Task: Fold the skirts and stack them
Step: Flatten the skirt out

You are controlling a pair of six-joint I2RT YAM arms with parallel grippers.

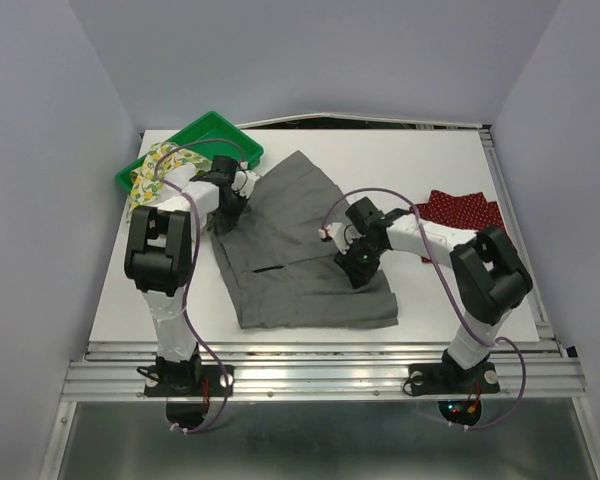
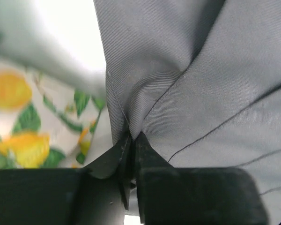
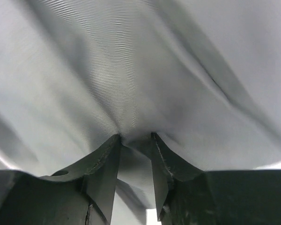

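Note:
The grey skirt (image 1: 300, 250) lies spread across the middle of the table. My left gripper (image 1: 230, 207) is shut on a pinched fold at its left edge, which fills the left wrist view (image 2: 187, 70). My right gripper (image 1: 355, 262) is pressed down on the skirt's right half, its jaws part open around a bunched fold (image 3: 136, 140) with a narrow gap between them. The lemon-print skirt (image 1: 152, 168) hangs over the green tray and shows in the left wrist view (image 2: 18, 117). The dark red dotted skirt (image 1: 465, 210) lies at the right edge.
A green plastic tray (image 1: 205, 135) stands at the back left corner. The white table (image 1: 400, 150) ends at a metal rail (image 1: 320, 350) in front. Grey walls close in on three sides. Cables loop above both arms.

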